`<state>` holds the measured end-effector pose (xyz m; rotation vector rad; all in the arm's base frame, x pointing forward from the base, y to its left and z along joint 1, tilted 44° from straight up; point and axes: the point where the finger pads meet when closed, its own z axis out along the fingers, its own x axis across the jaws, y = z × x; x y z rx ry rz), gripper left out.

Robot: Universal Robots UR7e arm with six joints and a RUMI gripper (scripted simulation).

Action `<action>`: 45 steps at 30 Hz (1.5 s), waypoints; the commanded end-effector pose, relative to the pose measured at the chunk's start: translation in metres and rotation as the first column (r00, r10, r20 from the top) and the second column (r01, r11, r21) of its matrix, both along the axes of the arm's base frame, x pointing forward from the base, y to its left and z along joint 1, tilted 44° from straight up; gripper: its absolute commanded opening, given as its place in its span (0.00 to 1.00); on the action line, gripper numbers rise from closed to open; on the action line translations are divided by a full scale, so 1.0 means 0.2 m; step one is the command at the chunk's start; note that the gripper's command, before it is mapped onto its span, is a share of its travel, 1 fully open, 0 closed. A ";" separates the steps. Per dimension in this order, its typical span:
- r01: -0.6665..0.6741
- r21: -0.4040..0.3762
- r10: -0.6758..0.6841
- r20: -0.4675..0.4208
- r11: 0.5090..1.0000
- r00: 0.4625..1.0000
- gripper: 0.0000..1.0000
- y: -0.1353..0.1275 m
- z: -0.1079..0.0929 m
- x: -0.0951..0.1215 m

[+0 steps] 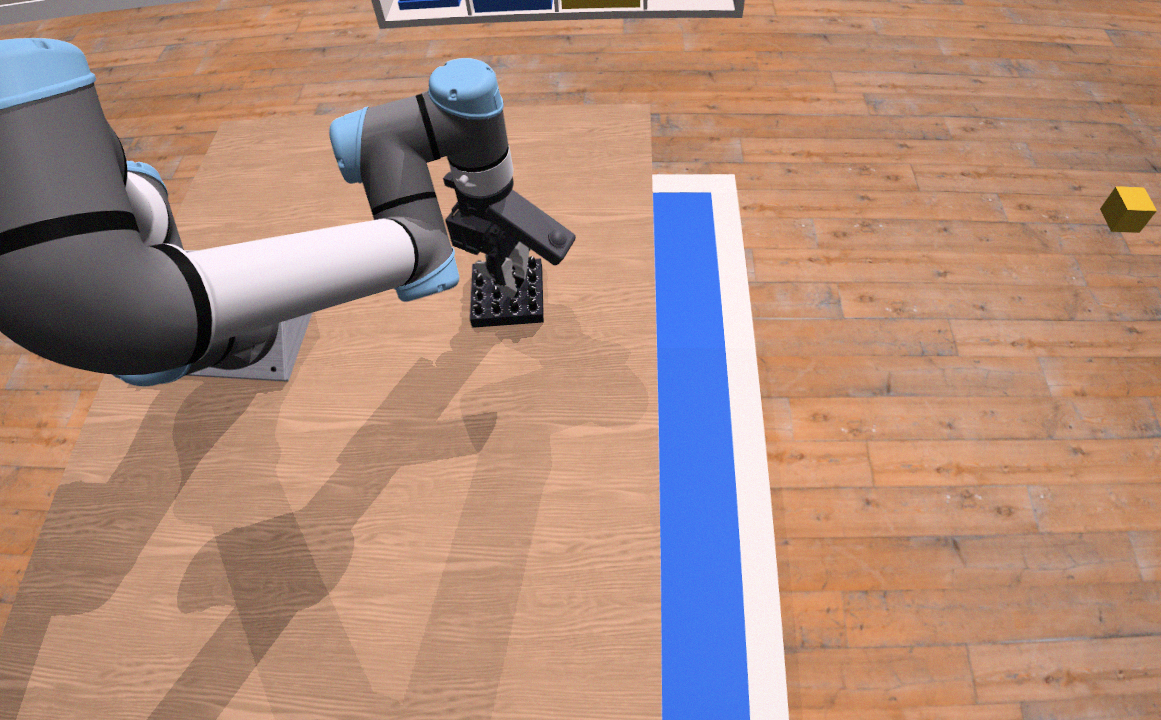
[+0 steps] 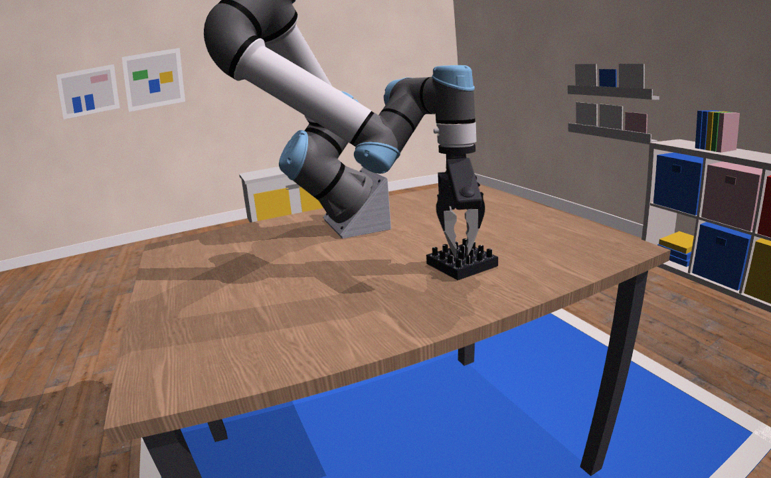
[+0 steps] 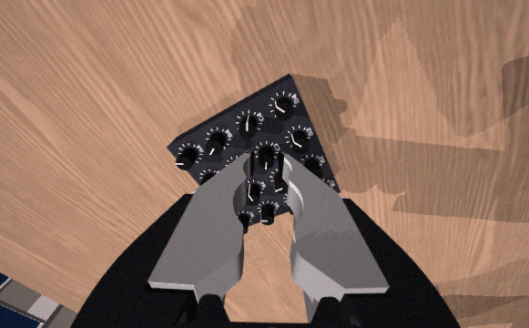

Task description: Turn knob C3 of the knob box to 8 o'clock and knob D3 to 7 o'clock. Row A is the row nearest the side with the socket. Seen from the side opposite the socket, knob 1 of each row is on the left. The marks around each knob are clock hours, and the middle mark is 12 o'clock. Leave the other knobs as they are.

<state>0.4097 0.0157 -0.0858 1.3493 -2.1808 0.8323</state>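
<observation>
The black knob box [image 1: 503, 295] lies on the wooden table and also shows in the exterior view [image 2: 462, 261]. In the wrist view the box [image 3: 255, 141] sits cornerwise, with several black knobs that carry white pointer lines. My gripper [image 3: 266, 153] [image 2: 459, 242] points straight down over the box, with its fingertips low among the knobs. The fingers stand narrowly open on either side of one inner knob [image 3: 266, 156], whose pointer points toward the camera. I see small gaps beside that knob. The knob labels are too small to read, and the fingers hide the nearer knobs.
The arm's grey base [image 2: 358, 204] stands on the table behind the box. The table's right edge [image 1: 651, 358] is close to the box, with a blue mat [image 1: 696, 447] on the floor below. Shelves with coloured bins [image 2: 732, 220] stand at the far right.
</observation>
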 end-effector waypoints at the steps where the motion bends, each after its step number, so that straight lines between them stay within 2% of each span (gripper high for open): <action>1: 0.000 0.000 0.000 0.001 1.000 1.000 0.11 0.00 0.00 0.00; 9: 0.000 0.000 0.000 0.001 1.000 1.000 0.11 0.00 0.00 0.00; 10: 0.000 0.000 0.000 0.001 1.000 1.000 0.04 0.00 0.00 0.00; 45: -0.002 0.000 0.002 0.000 1.000 1.000 0.04 0.00 0.00 0.00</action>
